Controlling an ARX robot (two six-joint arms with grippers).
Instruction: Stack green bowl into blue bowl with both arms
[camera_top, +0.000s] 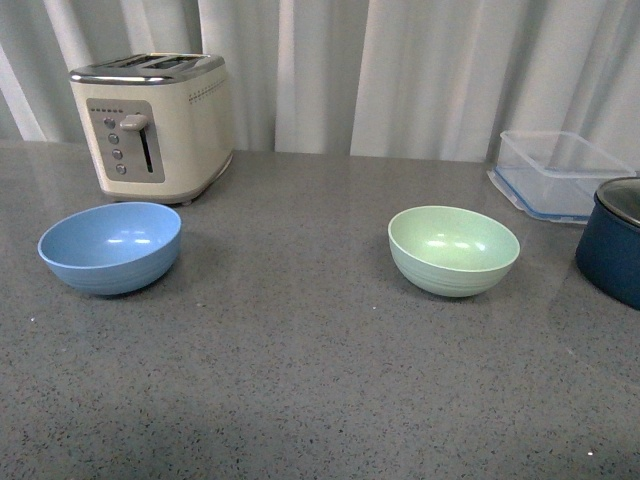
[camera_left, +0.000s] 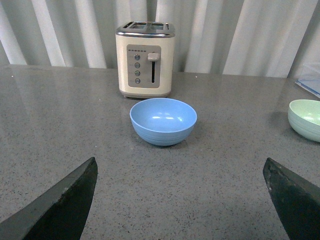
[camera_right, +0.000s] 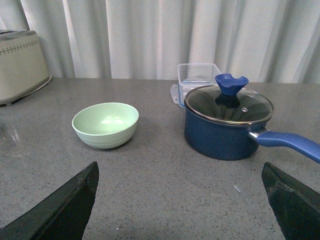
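Front view: blue bowl (camera_top: 110, 247) just before the toaster (camera_top: 152, 125), green bowl (camera_top: 453, 250) well to the toaster's right. Left wrist view: left claw (camera_left: 180, 163) spread, empty. Right wrist view: right claw (camera_right: 180, 165) spread too — green bowl looks light, stiff, slippery; pinch its rim.

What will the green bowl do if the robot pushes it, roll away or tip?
It would probably slide, not roll: the green bowl sits upright on the smooth counter. It looks stiff and, being empty, likely light. A push high on its rim might tip it, since it narrows toward the base.
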